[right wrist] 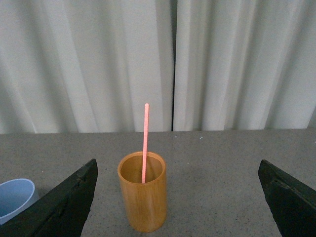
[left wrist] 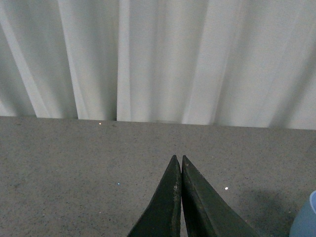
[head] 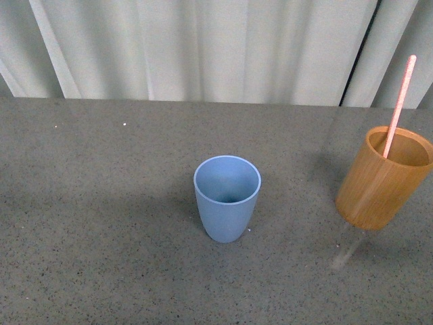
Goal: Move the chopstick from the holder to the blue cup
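Note:
The pink-red chopstick [head: 400, 101] stands in the orange-brown holder [head: 382, 183] at the right of the grey table. The empty blue cup [head: 226, 198] stands upright at the table's middle. Neither arm shows in the front view. In the right wrist view the holder [right wrist: 143, 197] with the chopstick [right wrist: 145, 138] stands ahead of my open right gripper [right wrist: 178, 170], nearer the one finger [right wrist: 69, 202] than the other, and the blue cup's rim [right wrist: 15, 197] shows at the picture's edge. My left gripper [left wrist: 178, 159] is shut and empty over bare table, the blue cup's edge [left wrist: 306, 219] beside it.
White pleated curtains [head: 203, 47] hang behind the table's far edge. The grey speckled table [head: 101, 203] carries only the two cups.

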